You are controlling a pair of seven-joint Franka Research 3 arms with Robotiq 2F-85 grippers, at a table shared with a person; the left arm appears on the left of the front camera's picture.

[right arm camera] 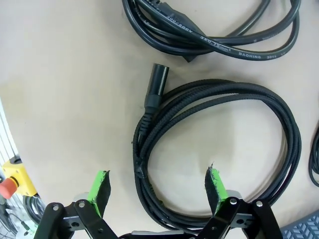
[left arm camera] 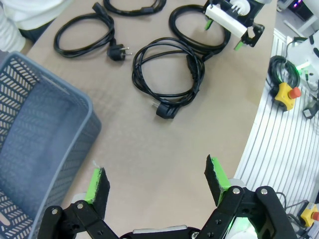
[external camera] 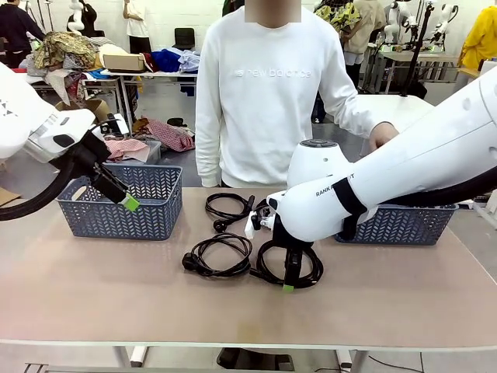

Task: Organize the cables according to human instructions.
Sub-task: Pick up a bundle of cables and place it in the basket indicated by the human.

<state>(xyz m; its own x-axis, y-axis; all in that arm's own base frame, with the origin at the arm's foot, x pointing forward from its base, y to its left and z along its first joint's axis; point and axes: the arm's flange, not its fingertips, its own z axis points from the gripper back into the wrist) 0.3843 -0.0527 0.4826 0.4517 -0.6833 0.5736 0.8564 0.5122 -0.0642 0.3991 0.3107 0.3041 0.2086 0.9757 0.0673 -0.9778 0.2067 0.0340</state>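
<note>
Fingers (right arm camera: 99, 186) of the right tool (right arm camera: 157, 173) stand wide apart, pointing straight down at the desk (right arm camera: 60, 89) and clamped on nothing. One side of the braided cord (right arm camera: 149, 124), a round black coil lying flat, runs between them, and its barrel plug (right arm camera: 155, 84) points away from the tool. From the front, the green tip sits low at the near edge of that coil (external camera: 313, 273); whether it touches cannot be told. Past the plug lies a printed cord (right arm camera: 209, 42) with white lettering on its jacket; which of the other coils it is I cannot tell.

The left tool (left arm camera: 154, 167) also has its fingers spread and is empty. It hangs above bare desk just beside the left basket (left arm camera: 40, 149), and from the front it tilts down in front of that basket's wall.

The left wrist view shows four coils flat on the desk. The near cord (left arm camera: 137, 74) has an angled plug, the two-pin cord (left arm camera: 117, 51) lies beyond it, the top cord (left arm camera: 134, 11) is cut by the picture's edge, and the fourth is the braided cord under the right tool.

The right basket (external camera: 404, 225) stands behind the right arm. A person in a white sweatshirt (external camera: 264, 101) stands at the far side, one hand (external camera: 382, 134) showing above that arm.
</note>
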